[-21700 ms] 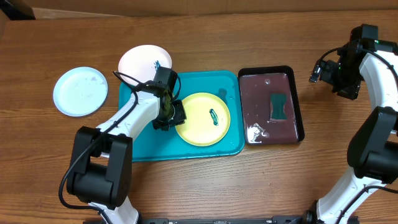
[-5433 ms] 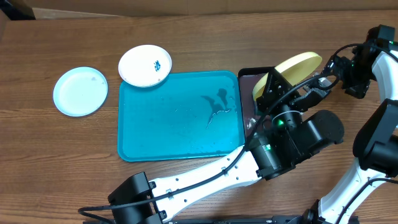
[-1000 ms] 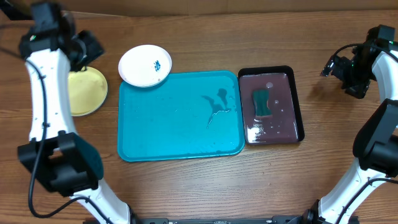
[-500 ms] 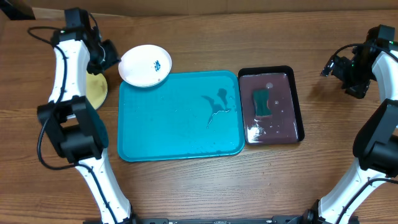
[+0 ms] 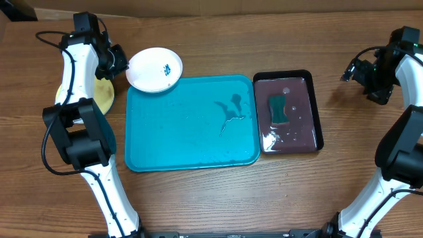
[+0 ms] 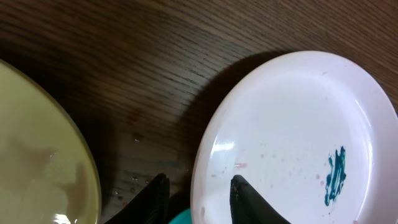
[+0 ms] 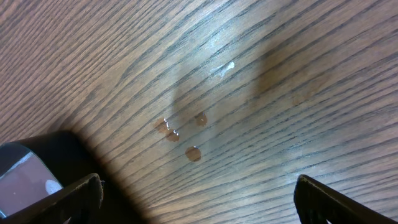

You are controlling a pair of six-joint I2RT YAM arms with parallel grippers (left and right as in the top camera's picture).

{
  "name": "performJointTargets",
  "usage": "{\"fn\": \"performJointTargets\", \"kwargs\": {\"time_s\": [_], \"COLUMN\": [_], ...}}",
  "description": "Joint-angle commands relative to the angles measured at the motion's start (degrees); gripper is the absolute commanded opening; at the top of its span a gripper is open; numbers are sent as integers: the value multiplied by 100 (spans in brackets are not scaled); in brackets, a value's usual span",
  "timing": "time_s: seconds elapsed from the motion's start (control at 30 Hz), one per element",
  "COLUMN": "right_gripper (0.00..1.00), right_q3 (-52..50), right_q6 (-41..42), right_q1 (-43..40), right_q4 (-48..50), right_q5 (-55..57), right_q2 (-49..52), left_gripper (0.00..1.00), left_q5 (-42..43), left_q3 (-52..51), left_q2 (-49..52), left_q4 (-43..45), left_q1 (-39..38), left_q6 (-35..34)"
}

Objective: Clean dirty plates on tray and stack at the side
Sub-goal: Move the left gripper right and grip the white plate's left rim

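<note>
Left pincer (image 6: 198, 200) astride white plate (image 6: 292, 143) rim, yellow-green plate (image 6: 37, 162) beside

Tight gap btw yellow plate (image 6: 37, 162) & white plate (image 6: 292, 130), left pincer (image 6: 199, 180) astride its rim.

Overhead view bright and even, white glare flashing off the liquid in the small black rectangular tray (image 5: 318, 112). Left wrist view dimmer, round white plastic plate (image 6: 292, 124) throwing a soft dark shadow.
</note>
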Motion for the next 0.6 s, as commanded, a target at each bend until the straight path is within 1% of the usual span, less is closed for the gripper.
{"fn": "performJointTargets", "kwargs": {"time_s": [0.0,0.17,0.27,0.4,0.57], "right_gripper": [100,100,100,100,100], "right_q3": [151,151,151,151,151], "right_q6": [2,0,0,0,0], "right_q1": [0,0,0,0,0], "right_q4": [15,15,15,15,17], "right_q5": [-31,-31,-31,-31,-31], "right_q2": [-127,-127,-127,-127,-127], "left_gripper": [35,34,30,31,31], "left_q5": [-212,-240,-289,-667,-669], "left_q3": [-20,-22,-63,-94,-96], "left_q2": [131,133,138,173,223], "left_q4": [50,87,96,125,138], "left_q1": [-131,-208,-262,-291,-291], "left_q6": [63,63,66,63,61]}}
